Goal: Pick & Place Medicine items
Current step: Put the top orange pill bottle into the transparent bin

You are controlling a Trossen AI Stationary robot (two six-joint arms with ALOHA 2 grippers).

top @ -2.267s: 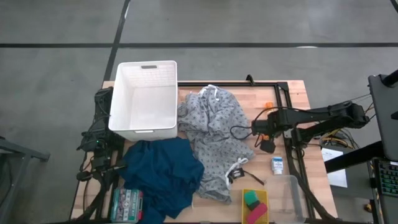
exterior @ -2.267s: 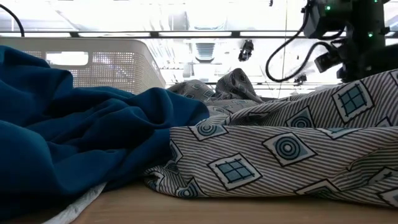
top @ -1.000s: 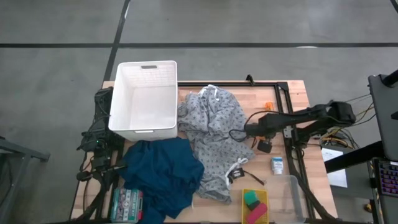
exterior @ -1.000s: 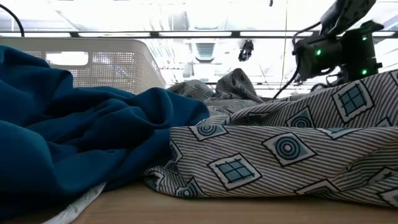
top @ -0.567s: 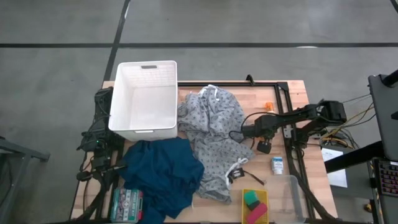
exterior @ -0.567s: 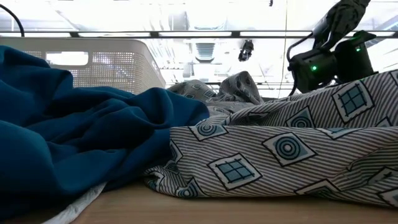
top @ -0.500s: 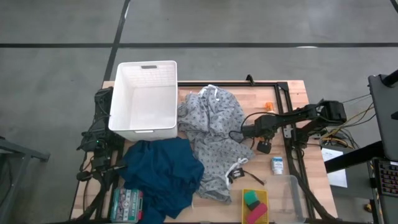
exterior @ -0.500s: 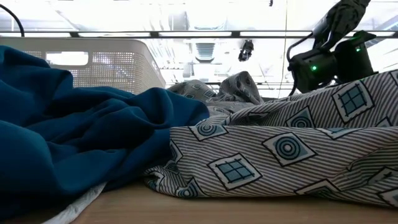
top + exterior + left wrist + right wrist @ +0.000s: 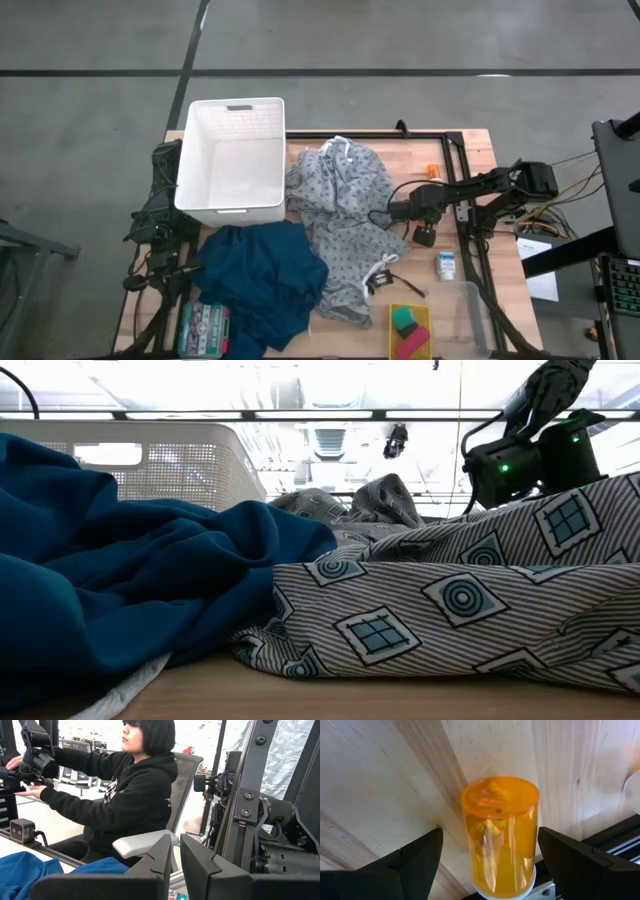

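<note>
The right arm reaches from the counter's [image 9: 470,145] right edge toward its middle, its forearm low and nearly level. Its hand [image 9: 489,851] points down at the wood with both fingers [image 9: 415,857] spread wide, holding nothing. The left arm sits folded at the counter's left edge, its hand [image 9: 175,865] apparently almost shut, the fingers nearly touching.

I am working in a robotics lab or test bay. My wooden table [image 9: 470,150] stands on bare grey concrete floor [image 9: 400,40] inside a black metal frame [image 9: 455,150]. A seated person [image 9: 125,795] grips control handles [image 9: 35,757], with plastic sheeting [image 9: 295,750] behind.
</note>
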